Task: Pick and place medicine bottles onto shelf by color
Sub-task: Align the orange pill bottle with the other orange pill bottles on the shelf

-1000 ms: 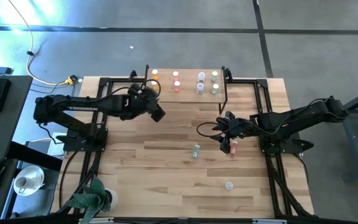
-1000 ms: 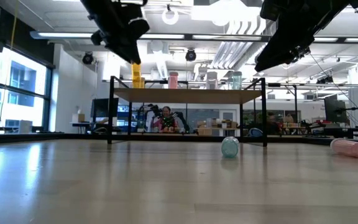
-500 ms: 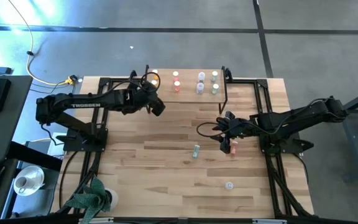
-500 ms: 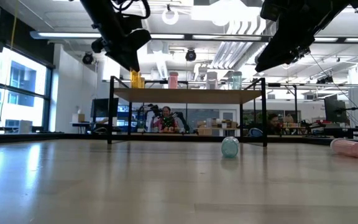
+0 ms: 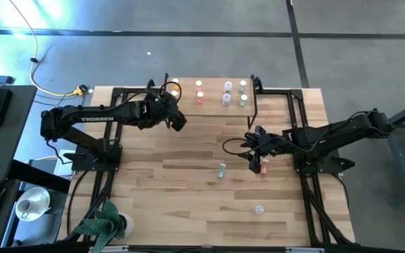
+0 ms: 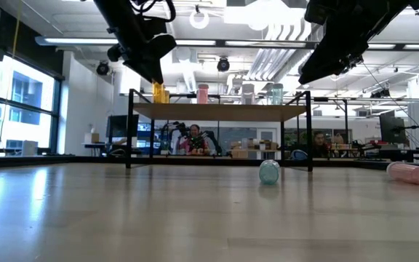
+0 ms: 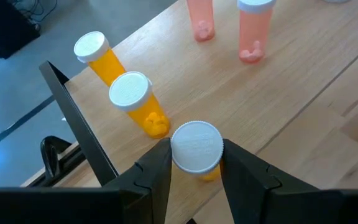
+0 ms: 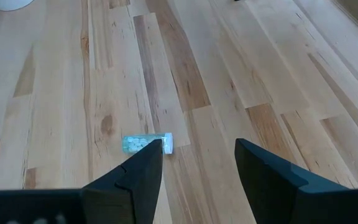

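Note:
The shelf [image 5: 213,92] stands at the table's far edge with orange [image 7: 132,99], pink [image 7: 253,31], pale [image 5: 226,93] and teal [image 5: 242,93] bottles upright on it. My left gripper [image 7: 196,148] is over the shelf's near left corner [image 5: 178,121], shut on an orange bottle [image 7: 197,149]. My right gripper [image 5: 253,156] is open and empty above the table. A pink bottle [image 5: 265,167] lies on its side beside it, and a teal bottle [image 8: 146,143] lies to its left. My left gripper pinches the orange bottle's white cap [image 7: 182,146] between its two fingers, one on each side. The fingers come from above, slanting toward the far edge. The bottle is upright, next to two other orange bottles. Its base is level with the shelf board [image 6: 158,102]; I cannot tell whether it rests there.
A small pale bottle [image 5: 259,209] stands near the table's front edge. The shelf's black legs [image 6: 129,131] stand at its corners. A potted plant [image 5: 104,221] sits at the front left corner. People show in the room behind the table [image 6: 193,138].
My left gripper has gone toward the far edge and down with the orange bottle, which now stands level with the other orange bottles on the shelf. It has kept still over the last half second.

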Robot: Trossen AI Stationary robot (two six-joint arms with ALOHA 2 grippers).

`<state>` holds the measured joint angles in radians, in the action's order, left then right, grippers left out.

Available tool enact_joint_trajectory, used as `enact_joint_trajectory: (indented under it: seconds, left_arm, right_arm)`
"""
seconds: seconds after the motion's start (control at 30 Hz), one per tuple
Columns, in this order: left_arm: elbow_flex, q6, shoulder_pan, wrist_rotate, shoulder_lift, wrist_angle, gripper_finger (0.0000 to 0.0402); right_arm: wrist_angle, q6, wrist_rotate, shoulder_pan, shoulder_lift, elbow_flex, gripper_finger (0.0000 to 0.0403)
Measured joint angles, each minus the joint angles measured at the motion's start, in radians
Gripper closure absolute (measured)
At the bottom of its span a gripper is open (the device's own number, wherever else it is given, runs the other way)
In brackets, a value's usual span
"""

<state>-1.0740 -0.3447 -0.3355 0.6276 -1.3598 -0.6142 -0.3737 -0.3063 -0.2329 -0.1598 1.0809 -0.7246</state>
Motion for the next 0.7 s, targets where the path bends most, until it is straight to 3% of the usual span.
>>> enact_joint_trajectory:
  seconds: [0.7]
  left_arm:
    - [0.0,0.034,0.0,0.005,0.0,-0.001,0.0282]
  right_arm:
    - [0.0,0.0,0.0,0.0,0.0,0.0,0.021]
